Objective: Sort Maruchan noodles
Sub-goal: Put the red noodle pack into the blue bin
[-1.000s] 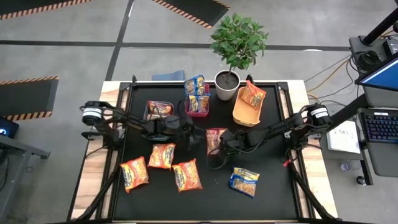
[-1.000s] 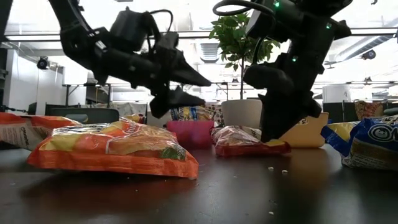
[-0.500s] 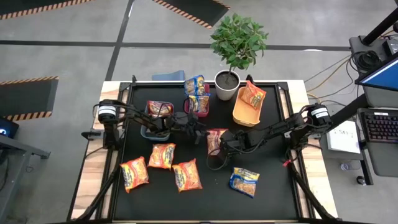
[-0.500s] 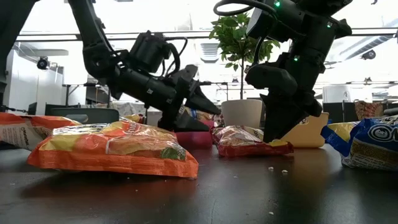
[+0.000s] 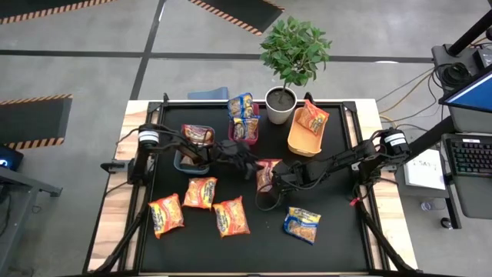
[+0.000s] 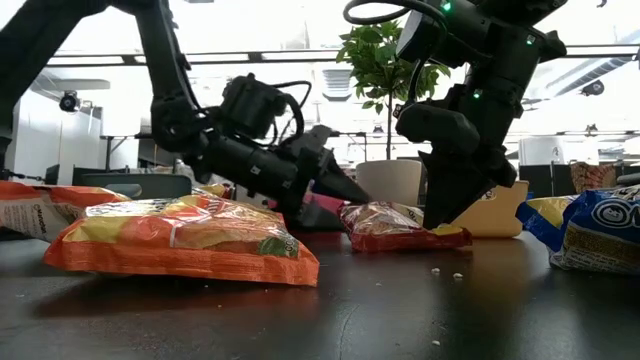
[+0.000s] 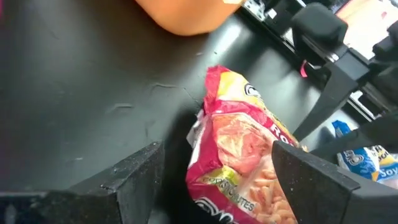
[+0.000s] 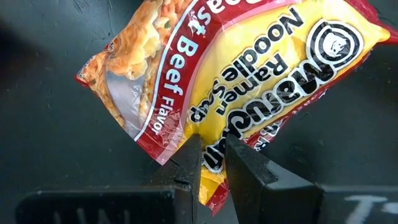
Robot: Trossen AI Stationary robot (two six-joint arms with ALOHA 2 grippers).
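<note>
Right wrist view shows the right gripper (image 8: 210,155) with jaws pinched on the red beef packet's (image 8: 205,81) crimped edge, mid-tabletop. Left gripper (image 7: 214,180) spreads wide around it. Light, crinkly, slippery (noodles brittle), so grip the seam.

Robotics lab: hazard-striped floor tape (image 5: 234,15), laptop (image 5: 469,96), desks and ceiling lights beyond black table (image 5: 346,231).
</note>
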